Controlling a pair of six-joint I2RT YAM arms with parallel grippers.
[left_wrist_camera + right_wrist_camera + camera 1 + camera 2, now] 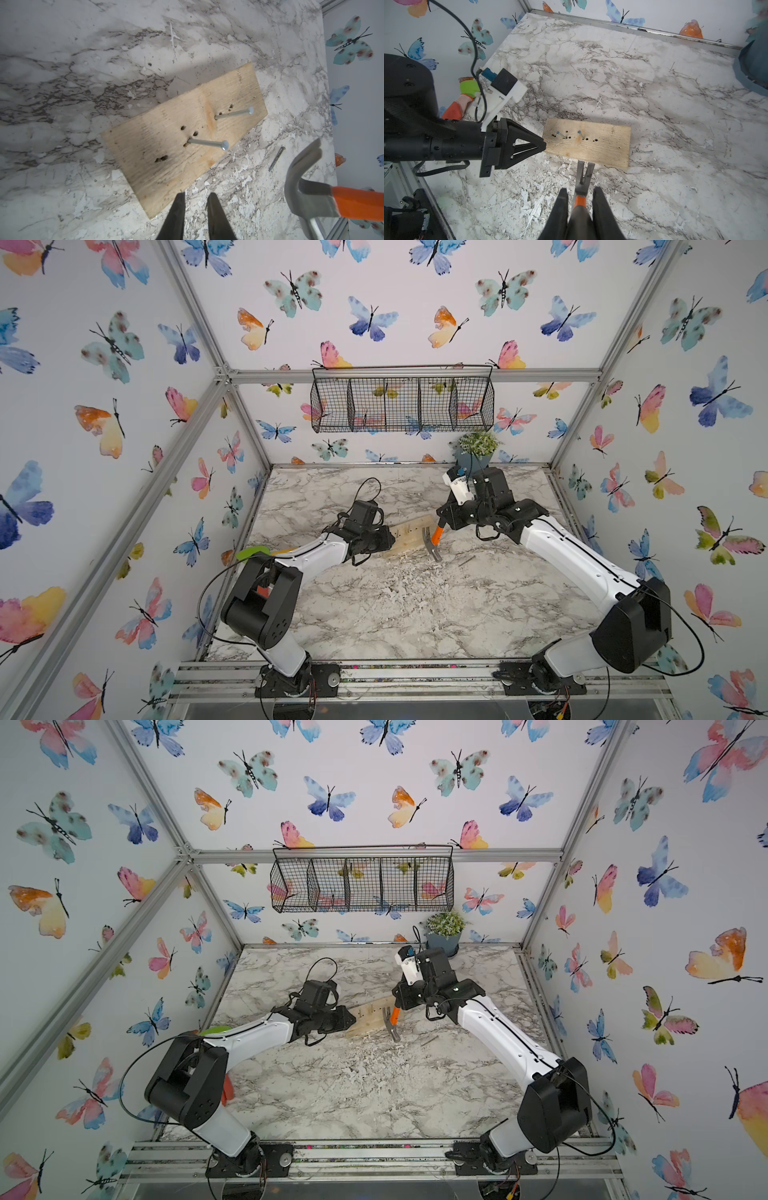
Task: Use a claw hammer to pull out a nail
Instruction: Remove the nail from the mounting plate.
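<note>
Right wrist view: the right tool is clamped on the hammer, with a finger on either side of the black handle just behind the orange neck.
Hammer: it is held beside the long edge of the board. The forked claw points at that edge and the steel head is low over the bench; contact with the bench cannot be told.
Nails: two nails stand leaning in the board among empty holes, their heads well clear of the wood. The claw touches neither.
Left tool: the left tool sits at a short end of the board. Its fingers are a narrow gap apart with bench showing between them, and they hold nothing.
Loose nail: a loose nail lies flat on the bench, off the board and near the hammer head.
</note>
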